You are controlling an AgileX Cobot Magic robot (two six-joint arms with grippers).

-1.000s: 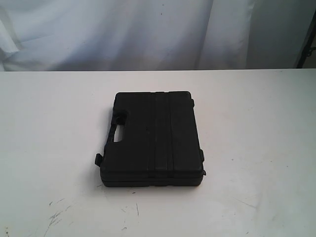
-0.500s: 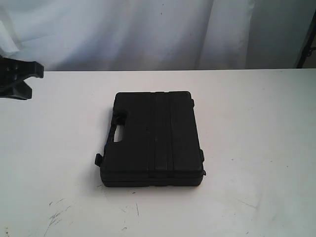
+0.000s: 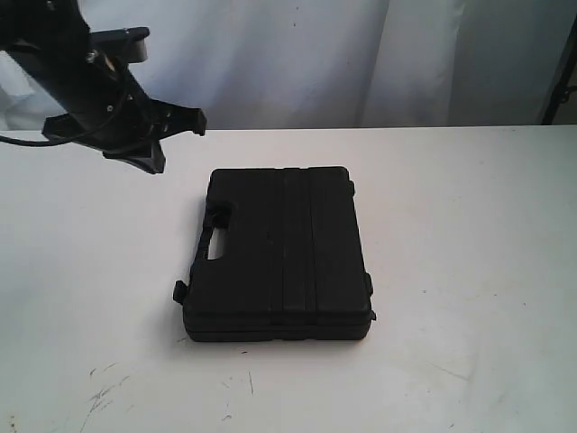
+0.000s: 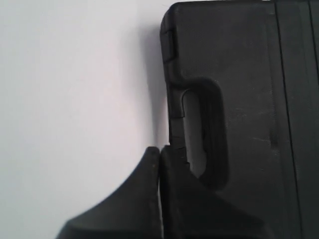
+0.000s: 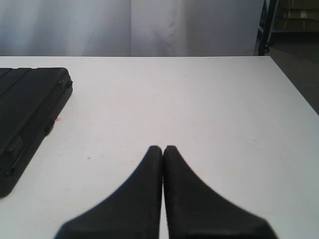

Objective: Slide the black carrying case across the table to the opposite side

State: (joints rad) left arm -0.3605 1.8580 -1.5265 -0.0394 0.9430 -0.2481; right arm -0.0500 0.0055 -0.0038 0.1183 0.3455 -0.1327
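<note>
The black carrying case [image 3: 279, 253] lies flat and closed in the middle of the white table [image 3: 469, 225], its handle cut-out [image 3: 216, 245] facing left. My left gripper [image 3: 153, 158] hangs above the table behind and to the left of the case, apart from it. In the left wrist view this gripper [image 4: 160, 149] is shut and empty, its tips lined up over the handle edge of the case [image 4: 249, 99]. My right gripper [image 5: 163, 148] is shut and empty over bare table [image 5: 199, 99], with the case [image 5: 25, 104] off to one side. The exterior view does not show it.
A white cloth backdrop [image 3: 270, 54] hangs behind the table. Dark scuff marks [image 3: 104, 392] mark the front left of the tabletop. In the right wrist view the table's far corner [image 5: 271, 57] gives way to dark floor and a black stand [image 5: 264, 25].
The left arm has swung in from the left edge of the exterior view, to the right and towards the case. The case has not moved.
</note>
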